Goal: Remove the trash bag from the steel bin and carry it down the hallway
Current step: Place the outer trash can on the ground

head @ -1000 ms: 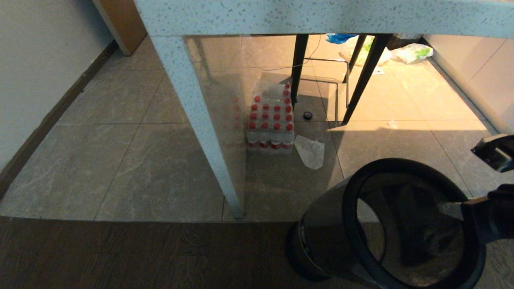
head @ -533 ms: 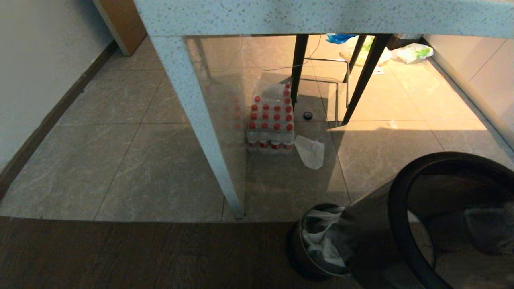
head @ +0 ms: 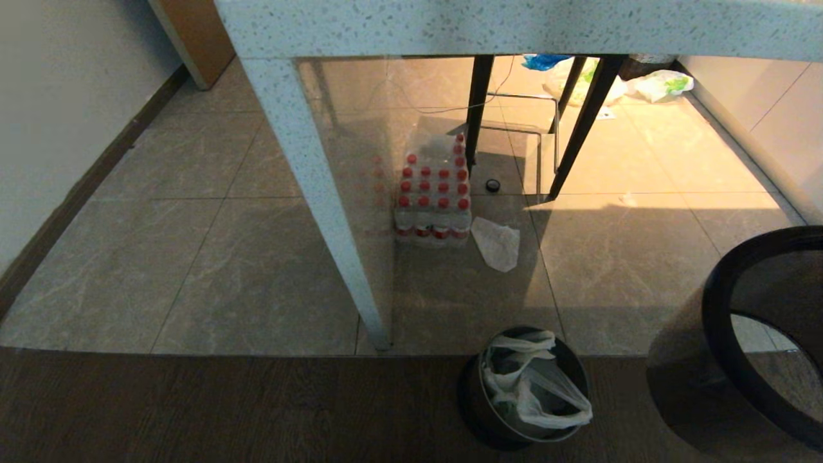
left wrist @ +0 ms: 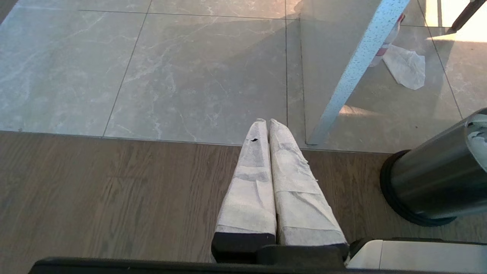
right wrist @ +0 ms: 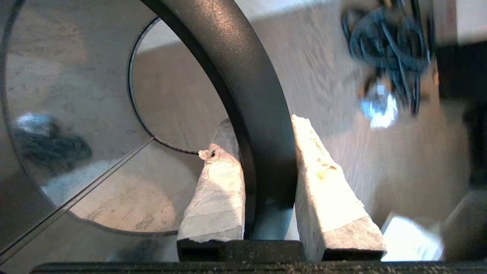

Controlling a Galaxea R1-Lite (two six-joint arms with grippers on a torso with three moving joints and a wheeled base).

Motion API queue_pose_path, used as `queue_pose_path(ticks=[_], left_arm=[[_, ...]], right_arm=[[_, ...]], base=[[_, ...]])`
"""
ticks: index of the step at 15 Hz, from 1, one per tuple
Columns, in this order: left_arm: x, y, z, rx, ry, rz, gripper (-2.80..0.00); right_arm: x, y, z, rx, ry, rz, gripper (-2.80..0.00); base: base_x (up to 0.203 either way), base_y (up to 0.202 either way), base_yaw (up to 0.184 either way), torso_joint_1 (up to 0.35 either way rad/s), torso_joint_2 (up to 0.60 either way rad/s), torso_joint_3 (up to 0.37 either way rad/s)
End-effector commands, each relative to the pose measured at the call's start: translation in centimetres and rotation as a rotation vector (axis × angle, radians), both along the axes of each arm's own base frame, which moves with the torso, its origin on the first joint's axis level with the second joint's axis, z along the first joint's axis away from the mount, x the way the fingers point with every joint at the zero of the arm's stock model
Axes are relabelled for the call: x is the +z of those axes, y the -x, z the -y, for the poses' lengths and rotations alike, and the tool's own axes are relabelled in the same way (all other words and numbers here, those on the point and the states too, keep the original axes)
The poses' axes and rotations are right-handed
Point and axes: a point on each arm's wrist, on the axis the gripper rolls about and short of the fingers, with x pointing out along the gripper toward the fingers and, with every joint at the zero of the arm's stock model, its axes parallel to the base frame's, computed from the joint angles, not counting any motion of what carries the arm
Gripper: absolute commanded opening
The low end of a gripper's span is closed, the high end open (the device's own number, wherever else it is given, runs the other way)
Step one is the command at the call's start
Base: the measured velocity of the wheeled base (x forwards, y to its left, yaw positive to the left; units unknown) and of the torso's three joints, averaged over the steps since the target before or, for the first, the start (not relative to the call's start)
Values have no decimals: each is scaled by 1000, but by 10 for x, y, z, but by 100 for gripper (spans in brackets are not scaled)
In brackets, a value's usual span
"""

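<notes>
The right claw point(right wrist: 266, 182) is gripping a black ring point(right wrist: 243, 91) – no writing readable – well apart from the bag point(head: 533, 392) in the bin point(head: 472, 399).

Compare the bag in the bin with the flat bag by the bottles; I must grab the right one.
The bin bag is bunched up, with loops reaching the bin rim; the flat bag lies spread out. The bin bag sits inside the bin on wood flooring; the flat bag lies on the tiles beside the bottles. Both are white plastic.
</notes>
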Motion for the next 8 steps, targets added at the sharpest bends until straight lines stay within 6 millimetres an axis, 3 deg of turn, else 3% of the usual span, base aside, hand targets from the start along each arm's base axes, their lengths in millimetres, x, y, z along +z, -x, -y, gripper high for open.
queue_pose_path(ticks=[1, 8], left_arm=[[0, 0, 0, 1, 1, 0, -280], [0, 0, 0, 1, 1, 0, -280]], right_arm=[[-22, -15, 10, -80, -6, -35, -280], [-113, -122, 70, -264, -103, 13, -280]], base=[[0, 0, 0, 0, 0, 0], [0, 0, 0, 0, 0, 0]])
